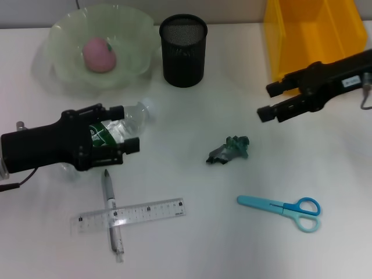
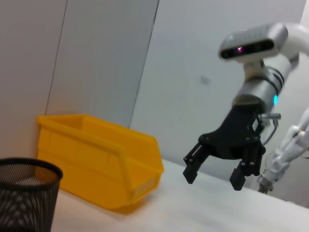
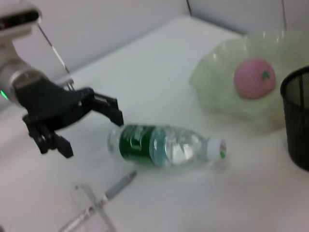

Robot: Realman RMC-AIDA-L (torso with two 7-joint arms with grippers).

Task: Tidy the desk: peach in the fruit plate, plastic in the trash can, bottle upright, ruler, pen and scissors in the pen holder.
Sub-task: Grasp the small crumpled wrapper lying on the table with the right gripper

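Pink peach already in pale green glass fruit plate; left gripper, jaws wide, hovering above fallen clear plastic bottle without clamping; right gripper open, empty; crumpled green plastic, clear ruler, grey pen, blue scissors untouched, black mesh pen holder unfilled.

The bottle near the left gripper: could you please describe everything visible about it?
The bottle is clear plastic with a green label and a white cap. It lies on its side on the white table, cap toward the fruit plate. The open left gripper hovers above its label end, not touching it.
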